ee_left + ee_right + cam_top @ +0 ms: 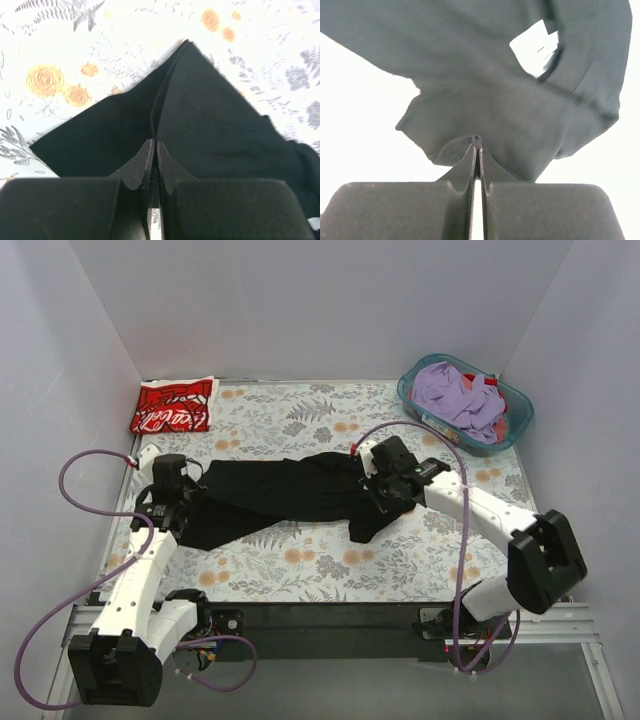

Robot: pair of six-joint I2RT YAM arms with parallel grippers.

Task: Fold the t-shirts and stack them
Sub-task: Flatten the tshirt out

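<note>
My left gripper (153, 143) and right gripper (477, 144) are each pinched tight on a soft fold of the black t-shirt (290, 490), which stretches limp and creased between them across the floral-printed table (300, 565). The red t-shirt (173, 406), folded flat, lies at the far left corner.

White arms (140, 575), black joints (545, 560), purple cables (62, 483)

Soft, even light overhead; the right wrist view blows out white around the black t-shirt (495, 100).
</note>
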